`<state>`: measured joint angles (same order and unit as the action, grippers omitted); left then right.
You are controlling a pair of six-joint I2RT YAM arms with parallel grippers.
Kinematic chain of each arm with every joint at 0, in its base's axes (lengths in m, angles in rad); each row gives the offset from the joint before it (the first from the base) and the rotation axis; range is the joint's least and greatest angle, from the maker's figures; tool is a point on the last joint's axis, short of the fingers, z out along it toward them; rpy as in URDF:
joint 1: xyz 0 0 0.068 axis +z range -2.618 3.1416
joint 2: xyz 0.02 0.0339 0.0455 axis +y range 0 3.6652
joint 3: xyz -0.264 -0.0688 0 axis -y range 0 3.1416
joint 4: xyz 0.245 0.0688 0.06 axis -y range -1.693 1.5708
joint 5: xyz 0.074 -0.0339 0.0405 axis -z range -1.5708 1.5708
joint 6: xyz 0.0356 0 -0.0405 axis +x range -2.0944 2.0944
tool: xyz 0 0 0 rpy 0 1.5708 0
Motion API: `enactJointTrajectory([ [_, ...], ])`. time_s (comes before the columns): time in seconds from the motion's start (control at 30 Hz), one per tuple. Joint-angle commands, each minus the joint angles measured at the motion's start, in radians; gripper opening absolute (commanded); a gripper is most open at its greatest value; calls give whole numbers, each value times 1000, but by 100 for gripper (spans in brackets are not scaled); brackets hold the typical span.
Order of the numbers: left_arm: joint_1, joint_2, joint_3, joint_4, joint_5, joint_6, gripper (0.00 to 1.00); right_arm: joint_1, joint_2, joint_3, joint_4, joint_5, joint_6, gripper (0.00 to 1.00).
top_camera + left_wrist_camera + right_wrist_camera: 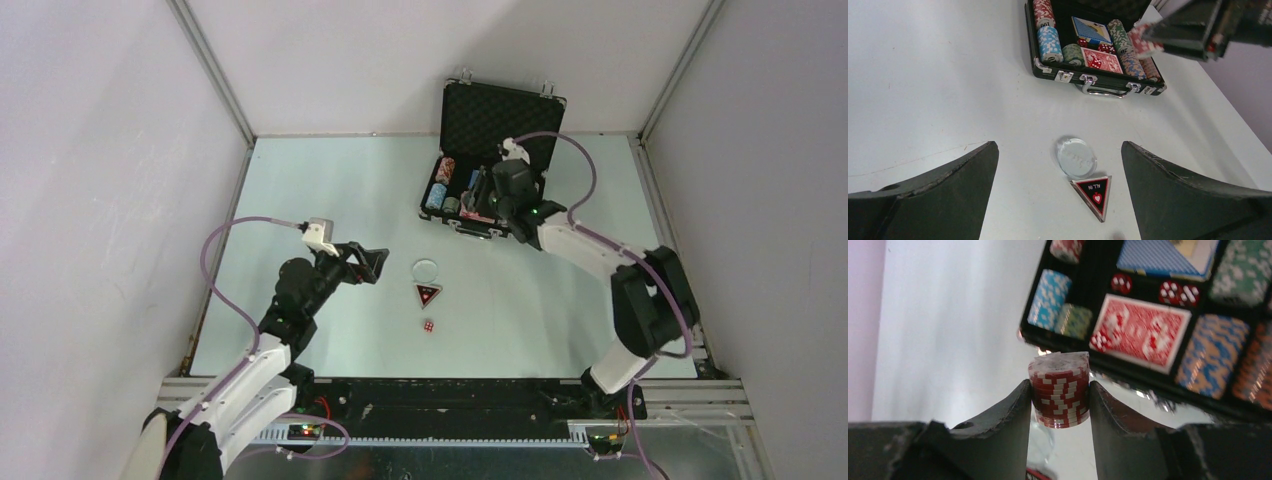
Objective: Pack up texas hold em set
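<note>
Briefcase [500, 118] black, silver-trimmed, lid up | chip stack [1059, 390] red-white striped

Left arm [285, 305], right arm [645, 300]: white shells, black joints. Purple cable [205, 262] loops along each. Fingers [938, 195] black, wedge-shaped, scuffed. White camera block [318, 234], left wrist
</note>
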<state>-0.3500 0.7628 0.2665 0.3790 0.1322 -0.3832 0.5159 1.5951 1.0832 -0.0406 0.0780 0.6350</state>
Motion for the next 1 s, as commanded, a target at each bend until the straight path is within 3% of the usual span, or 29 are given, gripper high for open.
enactJointTrajectory([
  [0.0, 2, -13, 2, 25, -5, 23, 100, -18, 102, 168, 137, 26, 88, 18],
  [0.33, 2, 1, 5, 35, -4, 20, 100, -58, 376, 358, 186, -4, 304, 17],
  [0.6, 2, -19, 4, 18, -35, 21, 100, -64, 506, 508, 168, 59, 354, 22],
  [0.97, 2, -25, 2, 15, -30, 19, 100, -60, 533, 468, 145, 121, 405, 31],
])
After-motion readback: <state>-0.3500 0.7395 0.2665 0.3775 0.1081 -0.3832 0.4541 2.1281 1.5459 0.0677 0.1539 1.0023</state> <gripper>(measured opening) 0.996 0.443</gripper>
